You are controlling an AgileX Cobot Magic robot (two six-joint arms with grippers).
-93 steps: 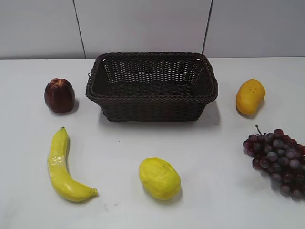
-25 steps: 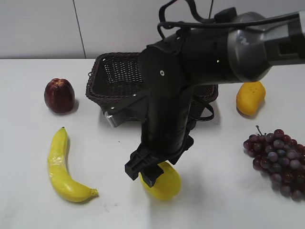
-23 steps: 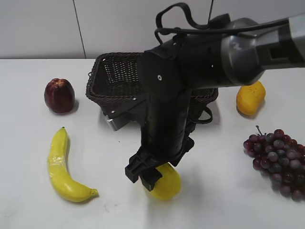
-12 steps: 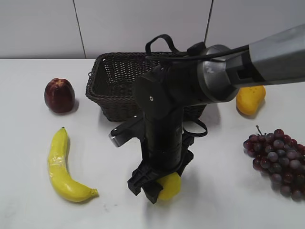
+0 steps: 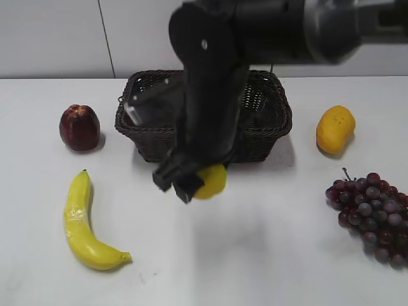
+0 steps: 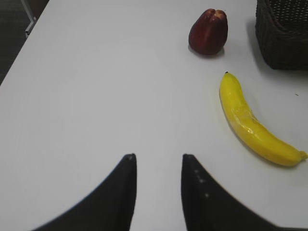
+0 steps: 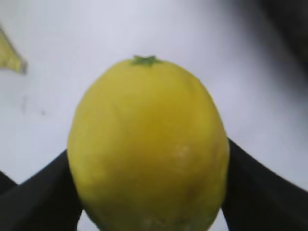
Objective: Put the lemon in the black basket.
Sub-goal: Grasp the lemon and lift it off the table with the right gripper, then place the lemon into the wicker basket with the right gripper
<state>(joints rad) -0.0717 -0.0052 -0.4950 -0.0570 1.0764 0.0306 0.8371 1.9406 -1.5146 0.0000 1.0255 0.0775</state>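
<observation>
Right wrist view is showing the right gripper [image 7: 147,192] clamping the lemon [image 7: 148,144] between both fingers, so it is hanging above the table, in front of the black basket [image 5: 261,137]. The left gripper [image 6: 156,166] is resting slightly apart, holding nothing.

Exterior looks down at a slant; wrist views closer, sharing banana [image 5: 86,224] [image 6: 255,126].

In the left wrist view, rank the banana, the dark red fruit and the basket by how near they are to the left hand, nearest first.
From the left hand, low in the view:
1. Banana, ahead and to the right, nearest.
2. Dark red fruit, farther up, slightly right.
3. Black basket, at the top right corner, farthest, though not far beyond the red fruit.
</observation>
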